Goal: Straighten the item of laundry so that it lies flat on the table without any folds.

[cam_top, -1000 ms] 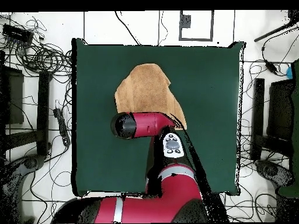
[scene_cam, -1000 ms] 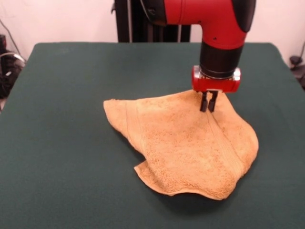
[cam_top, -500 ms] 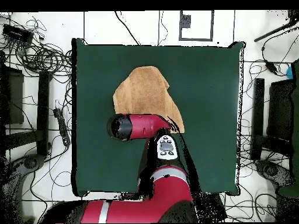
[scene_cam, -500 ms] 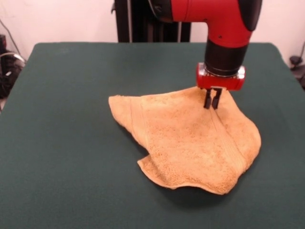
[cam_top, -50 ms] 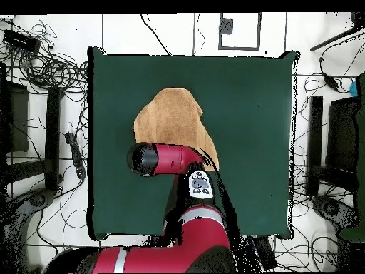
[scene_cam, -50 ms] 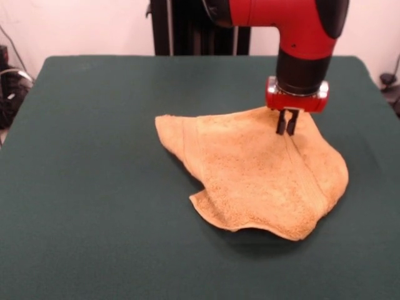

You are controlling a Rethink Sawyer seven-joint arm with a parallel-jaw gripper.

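Observation:
The item of laundry (scene_cam, -50 ms: 250,175) is a golden-orange terry towel lying crumpled on the green table (scene_cam, -50 ms: 94,156), with a raised ridge running down from its far edge and its near corners curled. My gripper (scene_cam, -50 ms: 286,132) points straight down at the towel's far right edge, its two dark fingers close together and pinching the cloth there. In the overhead view the towel (cam_top, -50 ms: 171,118) lies left of the table's (cam_top, -50 ms: 249,107) centre, and the arm's red and black wrist covers its lower edge and hides the gripper.
Cables and equipment lie on the floor around the table (cam_top, -50 ms: 43,71) in the overhead view. The black pedestal column (scene_cam, -50 ms: 187,28) stands behind the table's far edge.
The gripper has moved to the right and slightly farther back in the front view, dragging the towel along with it; the towel's left corner has shifted right too.

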